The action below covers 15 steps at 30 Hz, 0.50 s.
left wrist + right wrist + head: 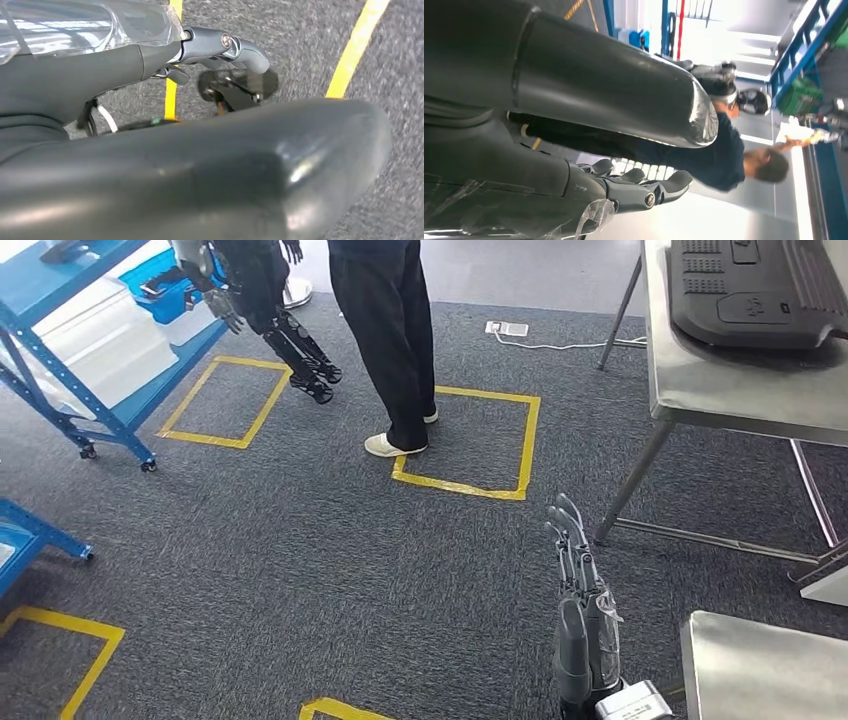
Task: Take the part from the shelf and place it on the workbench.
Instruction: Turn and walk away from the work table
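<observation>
No writing reads on the part [755, 290] on the workbench [740, 390].

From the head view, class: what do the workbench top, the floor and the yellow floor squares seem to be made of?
Workbench top: probably brushed stainless steel, grey with a dull sheen.
Floor: looks like short-pile carpet, speckled dark grey and matte.
Yellow squares: likely adhesive tape, thin flat strips with square corners.

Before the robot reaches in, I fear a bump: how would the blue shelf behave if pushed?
The blue shelf would probably roll rather than tip, since it stands on small castors. The carpet should slow it. Its white boxes suggest some weight.
</observation>
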Motion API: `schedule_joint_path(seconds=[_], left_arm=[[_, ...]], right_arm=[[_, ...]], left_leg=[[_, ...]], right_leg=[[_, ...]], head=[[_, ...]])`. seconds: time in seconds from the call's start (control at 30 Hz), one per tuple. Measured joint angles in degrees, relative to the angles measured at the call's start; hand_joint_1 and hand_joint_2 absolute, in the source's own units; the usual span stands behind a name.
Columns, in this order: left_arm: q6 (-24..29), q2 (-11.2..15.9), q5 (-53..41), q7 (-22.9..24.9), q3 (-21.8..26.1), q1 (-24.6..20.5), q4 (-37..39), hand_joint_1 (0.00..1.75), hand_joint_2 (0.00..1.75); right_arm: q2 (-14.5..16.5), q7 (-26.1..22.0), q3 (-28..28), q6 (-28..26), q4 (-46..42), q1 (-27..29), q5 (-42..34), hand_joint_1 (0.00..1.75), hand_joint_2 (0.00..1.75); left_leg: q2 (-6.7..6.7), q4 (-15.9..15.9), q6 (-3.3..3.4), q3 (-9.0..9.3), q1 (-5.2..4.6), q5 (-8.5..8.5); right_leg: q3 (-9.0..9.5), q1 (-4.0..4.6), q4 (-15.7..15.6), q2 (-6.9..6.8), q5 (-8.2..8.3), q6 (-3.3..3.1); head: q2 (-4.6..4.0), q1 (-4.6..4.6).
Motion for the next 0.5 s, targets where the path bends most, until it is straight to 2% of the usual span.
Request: schedule_joint_path(seconds=[0.07, 0.1, 0.13, 0.2, 0.23, 0.27, 0.3, 0.33, 0.37, 0.4, 0.43, 0.47, 0.5], left_arm=[[-0.2, 0.5, 0.0, 0.0, 0.0, -0.1, 0.0, 0.00, 0.00], [-0.2, 0.8, 0.1, 0.0, 0.0, -0.3, 0.0, 0.00, 0.00], [-0.3, 1.0, 0.1, 0.0, 0.1, -0.4, 0.0, 0.00, 0.00], [-0.3, 1.4, 0.1, 0.0, 0.1, -0.5, 0.0, 0.00, 0.00], [-0.4, 1.5, 0.0, 0.0, 0.1, -0.4, 0.0, 0.00, 0.00], [-0.4, 1.5, 0.0, 0.0, 0.1, -0.3, 0.0, 0.00, 0.00], [-0.5, 1.6, 0.0, 0.0, 0.1, -0.3, 0.0, 0.00, 0.00], [-0.6, 1.6, 0.0, 0.0, 0.1, -0.4, 0.0, 0.00, 0.00], [-0.6, 1.6, 0.0, 0.0, 0.1, -0.5, 0.0, 0.00, 0.00], [-0.7, 1.6, -0.1, 0.0, 0.1, -0.5, 0.0, 0.00, 0.00], [-0.7, 1.6, -0.1, 0.0, 0.1, -0.5, 0.0, 0.00, 0.00], [-0.7, 1.6, -0.1, 0.0, 0.1, -0.4, 0.0, 0.00, 0.00], [-0.7, 1.6, -0.2, 0.0, 0.1, -0.3, 0.0, 0.00, 0.00]], right_arm=[[0.4, -0.1, 0.4, 0.0, 0.3, -0.4, 0.1, 0.00, 0.00], [0.6, -0.1, 0.6, 0.0, 0.4, -0.5, 0.0, 0.00, 0.00], [0.8, -0.2, 0.8, 0.0, 0.5, -0.6, 0.0, 0.00, 0.00], [1.2, -0.3, 1.1, 0.0, 0.7, -1.0, 0.0, 0.00, 0.00], [1.3, -0.4, 1.2, -0.1, 0.9, -1.1, 0.0, 0.00, 0.00], [1.4, -0.6, 1.4, -0.2, 0.9, -1.2, 0.0, 0.00, 0.00], [1.5, -0.6, 1.4, -0.2, 1.0, -1.2, 0.0, 0.00, 0.00], [1.5, -0.7, 1.5, -0.3, 1.2, -1.2, -0.1, 0.00, 0.00], [1.5, -0.7, 1.6, -0.3, 1.3, -1.2, -0.1, 0.00, 0.00], [1.5, -0.7, 1.7, -0.3, 1.5, -1.2, -0.1, 0.00, 0.00], [1.5, -0.7, 1.9, -0.2, 1.6, -1.2, -0.1, 0.00, 0.00], [1.5, -0.7, 2.0, -0.2, 1.8, -1.2, -0.1, 0.00, 0.00], [1.5, -0.7, 2.1, -0.2, 1.9, -1.2, -0.1, 0.00, 0.00]], left_leg=[[3.08, -10.1, 1.30, 5.22, -1.45, 4.12], [4.43, -13.1, 1.89, 6.74, -2.02, 4.97], [5.21, -14.7, 2.35, 7.48, -2.36, 5.14], [4.18, -16.1, 2.66, 8.02, -1.99, 4.97], [3.43, -16.6, 2.58, 8.38, -1.64, 5.06], [2.71, -17.0, 2.58, 8.73, -1.29, 5.25], [1.95, -17.2, 2.56, 9.04, -1.00, 5.48], [1.09, -17.2, 2.68, 9.07, -0.92, 5.56], [0.23, -17.2, 2.82, 9.12, -0.82, 5.62], [-0.72, -17.2, 2.81, 9.18, -0.70, 5.64], [-1.65, -17.1, 2.76, 9.26, -0.56, 5.62], [-2.57, -17.0, 2.65, 9.38, -0.36, 5.58], [-3.49, -16.8, 2.44, 9.48, -0.11, 5.46]], right_leg=[[0.85, 0.12, -0.6, -1.13, -0.21, -0.14], [1.11, 0.25, -0.8, -1.67, -0.28, -0.16], [1.26, 0.45, -0.9, -2.29, -0.38, -0.15], [1.31, 0.87, -0.7, -3.24, -0.82, 0.00], [1.13, 0.94, 0.0, -2.44, -1.44, 0.18], [0.41, 0.93, 1.9, -0.95, -2.64, 0.40], [-1.14, 0.82, 5.5, 0.94, -4.53, 0.64], [-3.41, 0.72, 10.5, 2.50, -6.79, 0.90], [-5.92, 0.64, 15.6, 3.18, -8.79, 1.13], [-7.99, 0.53, 19.5, 3.39, -9.91, 1.40], [-8.98, 0.41, 20.9, 3.43, -9.77, 1.67], [-8.61, 0.22, 19.6, 3.49, -8.34, 1.93], [-7.08, -0.07, 15.9, 3.86, -6.04, 2.28]], head=[[0.00, -0.04], [0.00, -0.05], [0.00, -0.06], [0.01, -0.07], [0.01, -0.07], [0.01, -0.07], [0.01, -0.07], [0.01, -0.06], [0.01, -0.06], [0.01, -0.07], [0.01, -0.07], [0.01, -0.07], [0.01, -0.06]])
